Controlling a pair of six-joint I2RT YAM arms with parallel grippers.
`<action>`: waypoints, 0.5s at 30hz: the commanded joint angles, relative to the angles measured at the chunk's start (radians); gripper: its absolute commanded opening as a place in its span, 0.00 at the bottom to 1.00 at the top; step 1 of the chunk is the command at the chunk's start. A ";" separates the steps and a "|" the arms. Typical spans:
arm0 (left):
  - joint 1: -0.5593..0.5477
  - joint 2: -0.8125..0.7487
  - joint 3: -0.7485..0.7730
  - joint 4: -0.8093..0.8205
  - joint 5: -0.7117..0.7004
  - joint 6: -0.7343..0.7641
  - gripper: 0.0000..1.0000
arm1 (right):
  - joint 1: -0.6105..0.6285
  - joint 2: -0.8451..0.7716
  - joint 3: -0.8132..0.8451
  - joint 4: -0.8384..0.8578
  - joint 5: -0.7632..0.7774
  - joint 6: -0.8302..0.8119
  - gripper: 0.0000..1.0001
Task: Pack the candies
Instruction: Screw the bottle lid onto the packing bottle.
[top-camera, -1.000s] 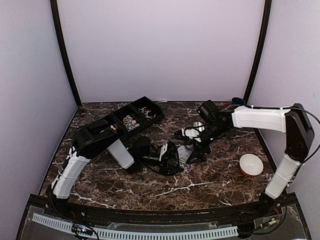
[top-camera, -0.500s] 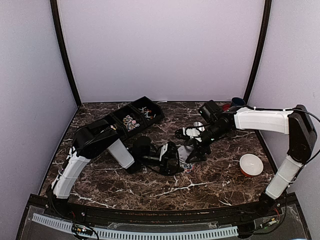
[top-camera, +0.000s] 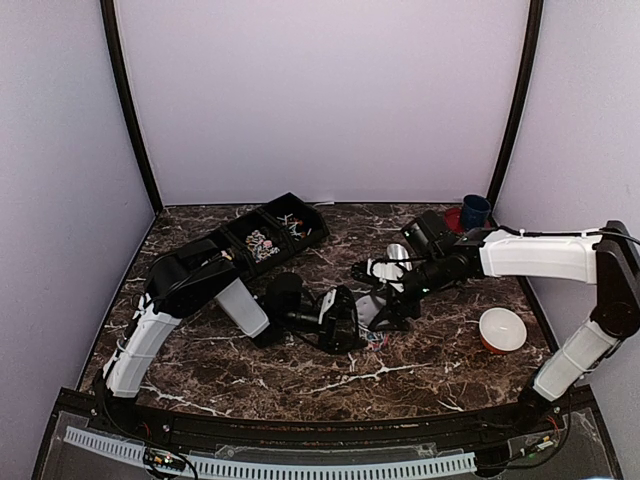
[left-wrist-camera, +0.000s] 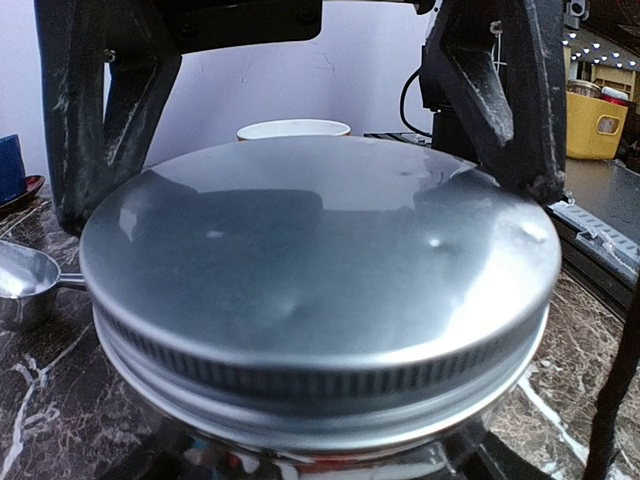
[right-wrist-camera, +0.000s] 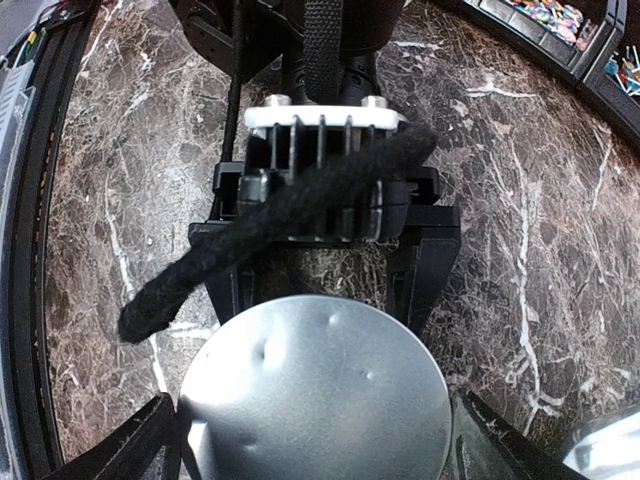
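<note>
A clear round jar with a dented silver lid stands mid-table, and coloured candies show through its glass. My left gripper is shut on the jar body from the left; its black fingers flank the jar. My right gripper hangs over the lid, with a finger pressed to each side of the rim. More candies lie in the black tray at the back left.
A silver scoop lies just behind the jar, seen also as the scoop at the left. A white bowl sits to the right. A blue cup stands at the back right corner.
The right gripper has stayed over the jar, and its fingers have narrowed onto the lid. The left arm and the jar have stayed put.
</note>
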 joint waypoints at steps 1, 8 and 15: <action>-0.013 0.080 -0.041 -0.238 -0.130 -0.058 0.73 | 0.024 0.006 -0.045 0.146 0.159 0.186 0.85; -0.011 0.075 -0.048 -0.235 -0.144 -0.056 0.73 | 0.025 -0.017 -0.089 0.206 0.189 0.267 0.86; -0.011 0.072 -0.051 -0.233 -0.157 -0.056 0.73 | 0.024 0.006 -0.044 0.148 0.249 0.328 0.85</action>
